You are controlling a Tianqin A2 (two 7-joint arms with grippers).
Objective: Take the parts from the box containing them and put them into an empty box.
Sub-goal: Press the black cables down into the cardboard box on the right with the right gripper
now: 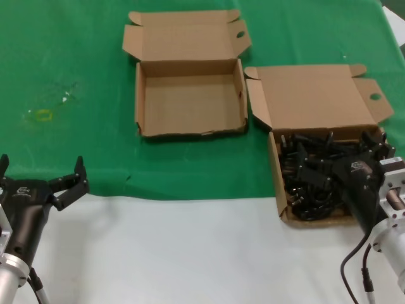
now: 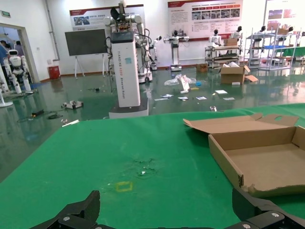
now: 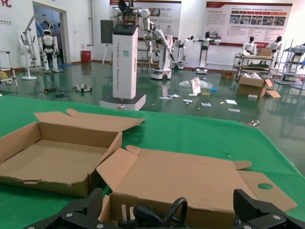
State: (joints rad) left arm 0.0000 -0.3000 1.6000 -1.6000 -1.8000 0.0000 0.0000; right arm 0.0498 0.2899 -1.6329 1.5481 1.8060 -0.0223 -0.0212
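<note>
The parts, a tangle of black power cords [image 1: 310, 174], fill the tray of the larger cardboard box [image 1: 316, 95] at the right, whose tall lid lies open behind it. My right gripper [image 1: 347, 155] hangs open over that tray. In the right wrist view a cord loop and a white-pronged plug [image 3: 147, 215] show between the spread fingers of the right gripper [image 3: 167, 205]. The empty box [image 1: 190, 101] stands open at mid-table, to the left of the full one; it also shows as the empty box [image 3: 52, 162] and the empty box [image 2: 267, 160]. My left gripper [image 1: 41, 168] waits open at the near left, holding nothing.
A green cloth [image 1: 76, 57] covers the far part of the table, and bare white table [image 1: 190, 253] runs along the front. A small yellow mark [image 1: 43, 115] sits on the cloth at the left. The two boxes stand nearly corner to corner.
</note>
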